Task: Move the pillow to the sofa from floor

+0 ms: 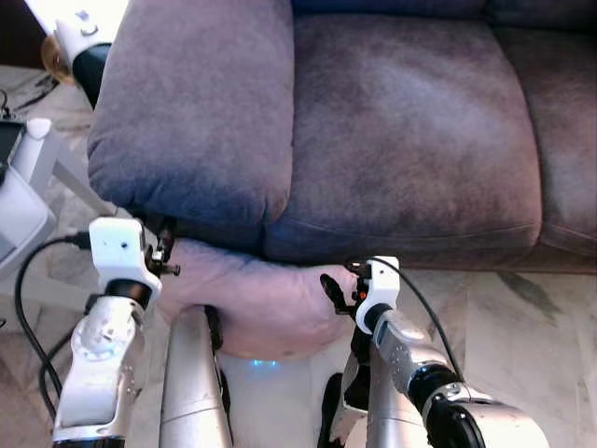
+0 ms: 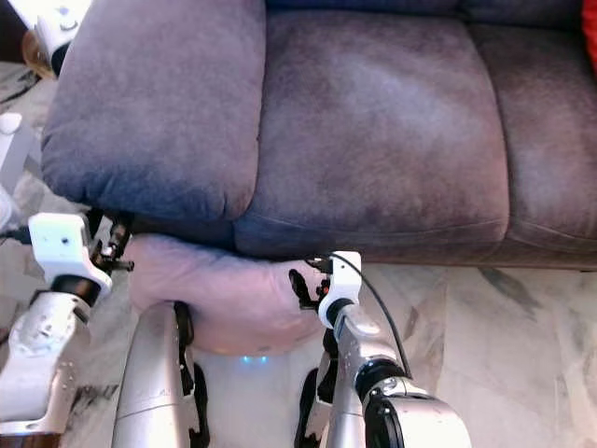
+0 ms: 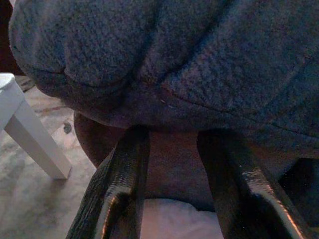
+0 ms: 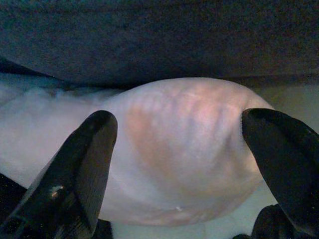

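A pale pink pillow (image 1: 266,303) lies low against the front of the grey-purple sofa (image 1: 410,140), its upper edge tucked under the seat and armrest (image 1: 196,112). My left gripper (image 1: 164,250) is at the pillow's left end, under the armrest. In the left wrist view its open black fingers (image 3: 124,179) point at the sofa's underside with the pillow (image 3: 174,221) below them. My right gripper (image 1: 333,289) is at the pillow's right end. In the right wrist view it (image 4: 178,119) stands wide open with the pillow's rounded end (image 4: 189,149) bulging between its fingers.
A white stool or table (image 1: 28,177) stands to the left, and its leg (image 3: 35,144) is close to the left gripper. A black cable (image 1: 28,280) loops by my left arm. Marble floor (image 1: 522,308) stretches along the sofa front to the right.
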Robot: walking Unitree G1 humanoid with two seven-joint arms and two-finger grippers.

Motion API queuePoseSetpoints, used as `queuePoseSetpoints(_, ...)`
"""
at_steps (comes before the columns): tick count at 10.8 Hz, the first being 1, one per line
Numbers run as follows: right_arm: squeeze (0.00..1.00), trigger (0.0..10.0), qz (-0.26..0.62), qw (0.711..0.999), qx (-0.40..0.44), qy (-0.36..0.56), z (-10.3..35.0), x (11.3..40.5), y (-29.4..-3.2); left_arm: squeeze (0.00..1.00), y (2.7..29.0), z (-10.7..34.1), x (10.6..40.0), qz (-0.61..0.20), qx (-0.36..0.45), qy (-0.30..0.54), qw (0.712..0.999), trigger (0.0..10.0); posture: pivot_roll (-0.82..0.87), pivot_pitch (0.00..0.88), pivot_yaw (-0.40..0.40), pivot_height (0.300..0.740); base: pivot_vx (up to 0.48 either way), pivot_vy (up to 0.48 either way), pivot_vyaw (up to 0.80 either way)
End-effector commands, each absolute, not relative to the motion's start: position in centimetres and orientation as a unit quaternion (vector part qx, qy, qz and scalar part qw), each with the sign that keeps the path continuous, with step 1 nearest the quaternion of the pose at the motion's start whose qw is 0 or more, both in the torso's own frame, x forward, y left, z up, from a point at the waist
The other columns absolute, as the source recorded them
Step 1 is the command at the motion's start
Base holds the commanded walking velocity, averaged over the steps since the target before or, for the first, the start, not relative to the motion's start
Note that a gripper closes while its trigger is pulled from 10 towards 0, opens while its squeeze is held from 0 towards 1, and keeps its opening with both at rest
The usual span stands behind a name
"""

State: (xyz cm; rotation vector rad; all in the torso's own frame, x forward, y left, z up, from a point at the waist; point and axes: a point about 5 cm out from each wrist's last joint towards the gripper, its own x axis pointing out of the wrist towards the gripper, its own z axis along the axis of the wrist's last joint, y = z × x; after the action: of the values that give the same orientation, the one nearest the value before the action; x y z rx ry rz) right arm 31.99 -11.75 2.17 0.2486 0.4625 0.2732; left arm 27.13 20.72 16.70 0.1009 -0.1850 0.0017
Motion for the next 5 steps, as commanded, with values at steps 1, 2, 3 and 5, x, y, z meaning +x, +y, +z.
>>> queuePoseSetpoints(1,0.00,10.0,0.118,0.954,0.120,0.249,1.0,31.0,-12.2,0.00,20.7,17.3,26.6,-0.002,0.037,-0.097,0.995,10.0,0.26,0.394,-0.122,0.530,0.000,0.000,0.00)
queuePoseSetpoints(2,0.00,10.0,0.106,0.955,0.111,0.255,0.8,30.9,-12.4,0.00,20.5,17.5,26.5,-0.004,0.034,-0.094,0.995,10.0,0.26,0.394,-0.122,0.530,0.000,0.000,0.00)
queuePoseSetpoints(3,0.00,10.0,0.096,0.958,0.090,0.256,0.6,30.8,-12.8,0.00,20.1,17.8,26.4,-0.010,0.032,-0.090,0.995,10.0,0.27,0.394,-0.123,0.530,0.000,0.000,0.00)
queuePoseSetpoints(5,0.00,10.0,0.067,0.960,0.083,0.259,0.3,30.6,-13.5,0.00,19.7,18.4,26.0,-0.017,0.029,-0.087,0.996,10.0,0.27,0.391,-0.123,0.530,0.000,0.000,0.00)
